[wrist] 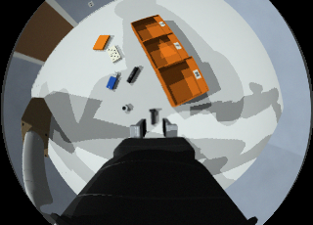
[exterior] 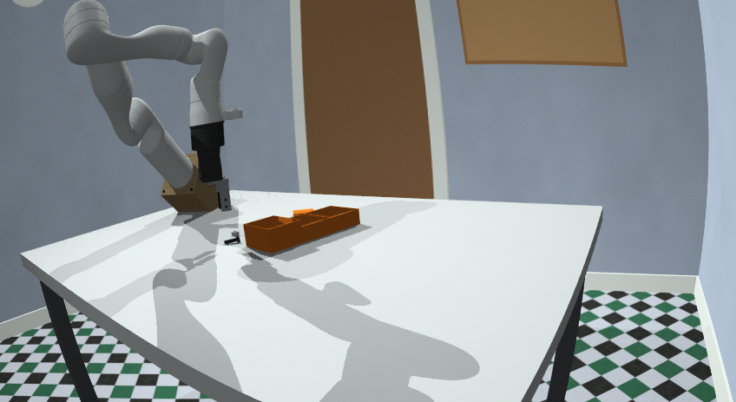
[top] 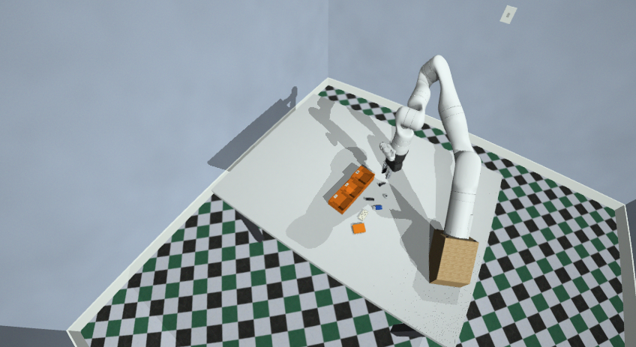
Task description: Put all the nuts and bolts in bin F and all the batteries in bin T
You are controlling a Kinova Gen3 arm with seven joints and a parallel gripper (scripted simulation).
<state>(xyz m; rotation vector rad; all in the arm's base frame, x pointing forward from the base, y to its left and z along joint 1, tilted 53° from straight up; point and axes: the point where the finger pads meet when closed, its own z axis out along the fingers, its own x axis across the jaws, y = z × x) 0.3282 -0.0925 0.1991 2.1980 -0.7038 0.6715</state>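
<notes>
Top view: a white worktop stretches out beneath a raised robot arm, whose wooden mount stands by the right edge, toward the bottom corner. A row of three orange bins sits well inside all the edges, with broad open room between it and the left corner, and more between the small loose pieces and the right edge. Above the worktop, on the upper-right side of the row, the gripper hangs with its fingers parted and nothing between them. The task's nearest piece, a dark bolt-shaped item, lies on the worktop near the end bin; in the wrist view it shows just beyond the gap between the fingertips. A small gray piece lies near it, toward the bottom corner. Farther from the gripper are a black bar-shaped piece, a blue piece, a dotted white piece and an orange block, the last nearest the lower-left edge. The bin letters are too small to read surely.
</notes>
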